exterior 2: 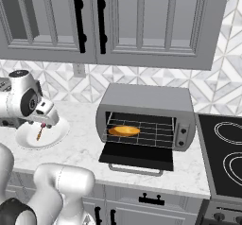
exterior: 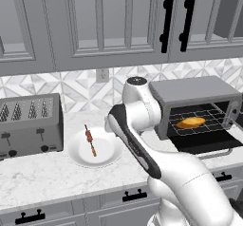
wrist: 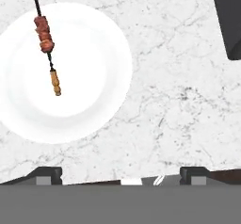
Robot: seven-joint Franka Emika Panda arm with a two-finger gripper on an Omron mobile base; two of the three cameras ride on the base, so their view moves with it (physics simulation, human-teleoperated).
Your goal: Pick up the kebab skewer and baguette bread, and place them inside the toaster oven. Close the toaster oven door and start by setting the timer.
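Note:
The kebab skewer (exterior: 90,141) (exterior 2: 39,133) (wrist: 47,43) lies on a white plate (exterior: 107,155) (exterior 2: 56,135) (wrist: 101,86) on the counter. Inside the toaster oven (exterior: 194,91) (exterior 2: 147,99), the baguette bread (exterior: 191,122) (exterior 2: 124,131) rests on the wire rack. The toaster oven door (exterior: 205,142) (exterior 2: 138,156) hangs down, fully open. My gripper (wrist: 121,175) (exterior 2: 48,120) hovers above the bare counter between plate and oven, pointing down. It is open, with nothing between its fingers (wrist: 49,175).
A slotted grey toaster (exterior: 31,123) stands left of the plate. A black stovetop (exterior 2: 226,154) lies right of the oven. Wall cabinets (exterior: 118,21) hang above. My own arm (exterior: 142,149) crosses the left base view in front of the oven's left side.

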